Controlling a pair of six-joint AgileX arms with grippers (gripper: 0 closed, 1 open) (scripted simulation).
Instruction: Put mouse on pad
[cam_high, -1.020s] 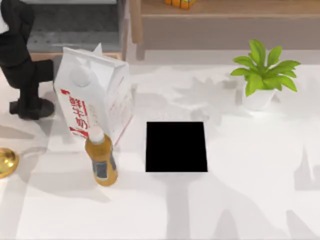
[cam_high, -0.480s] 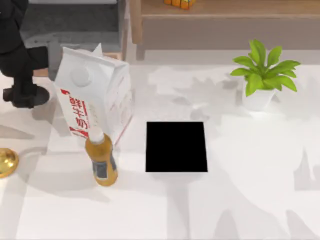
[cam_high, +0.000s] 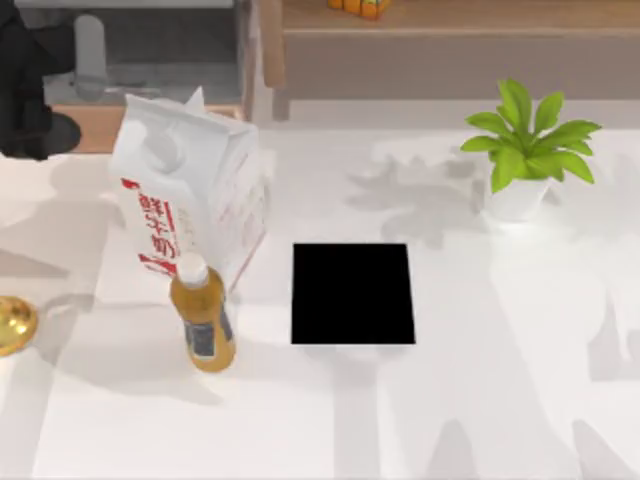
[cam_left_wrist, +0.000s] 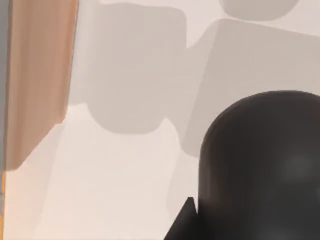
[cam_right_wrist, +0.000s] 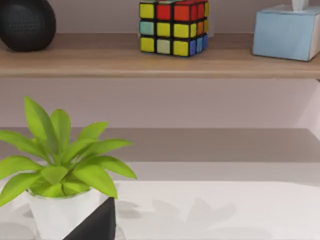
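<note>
Charcoal-black and smoothly domed, the mouse (cam_left_wrist: 260, 165) looms close under the left wrist camera, with the pale table and its soft shadows well below it. It has a matte skin with a faint sheen on the crown and no sharp edges, so it looks like a slippery, pebble-like thing to hold.

In the top view the left gripper (cam_high: 38, 128) hangs to the left of the milk carton (cam_high: 190, 195) and a little beyond it, over the table's far edge. Judging by how near the mouse sits to the camera and how clear of the table it looks, the gripper is clenched on the mouse and carrying it.

The step in hand appears to be the carry, with the placing not yet done. The pad (cam_high: 353, 293), a plain black rectangle, lies flat just to the right of the milk carton and is bare. The next move calls for a sweep rightward that passes over or around the milk carton and the orange bottle (cam_high: 203, 320) standing at its near corner, then a level descent onto the pad's middle before letting go.

The right gripper (cam_right_wrist: 95, 226) is idle, far to the right of the milk carton by the potted plant (cam_right_wrist: 60, 170); its state cannot be told.
</note>
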